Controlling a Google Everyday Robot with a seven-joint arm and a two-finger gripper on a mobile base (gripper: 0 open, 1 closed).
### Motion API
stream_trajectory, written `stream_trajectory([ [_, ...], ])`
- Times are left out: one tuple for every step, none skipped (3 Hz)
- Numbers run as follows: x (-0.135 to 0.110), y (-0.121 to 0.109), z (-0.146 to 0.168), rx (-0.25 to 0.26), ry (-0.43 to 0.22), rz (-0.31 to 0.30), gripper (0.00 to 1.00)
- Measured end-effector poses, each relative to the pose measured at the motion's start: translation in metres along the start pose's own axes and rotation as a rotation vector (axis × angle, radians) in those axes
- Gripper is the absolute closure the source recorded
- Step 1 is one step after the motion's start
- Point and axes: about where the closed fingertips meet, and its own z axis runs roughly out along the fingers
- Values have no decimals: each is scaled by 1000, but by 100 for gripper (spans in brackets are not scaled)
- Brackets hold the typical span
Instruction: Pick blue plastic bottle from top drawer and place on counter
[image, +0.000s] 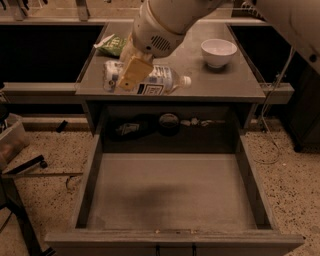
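Hand (133, 74) pinches bottle (161, 82) mid-body. Bottle lies sideways (cap right) at front-left of surface (220, 82), contact unclear. Drawer (172, 192) open below. Bag (112, 45) and bowl (218, 51) sit behind.

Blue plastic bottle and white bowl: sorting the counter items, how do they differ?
The blue plastic bottle lies sideways in the tool over the counter, near its front; the white bowl stands upright, untouched, farther back. The bottle is capped, the bowl open. Both are at the counter.
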Motion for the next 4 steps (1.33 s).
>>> stream_trajectory([
  [4, -48, 12, 43, 60, -26, 100],
  [15, -100, 28, 92, 124, -46, 100],
  [45, -133, 41, 121, 162, 3, 100],
  [79, -140, 57, 105, 180, 71, 100],
])
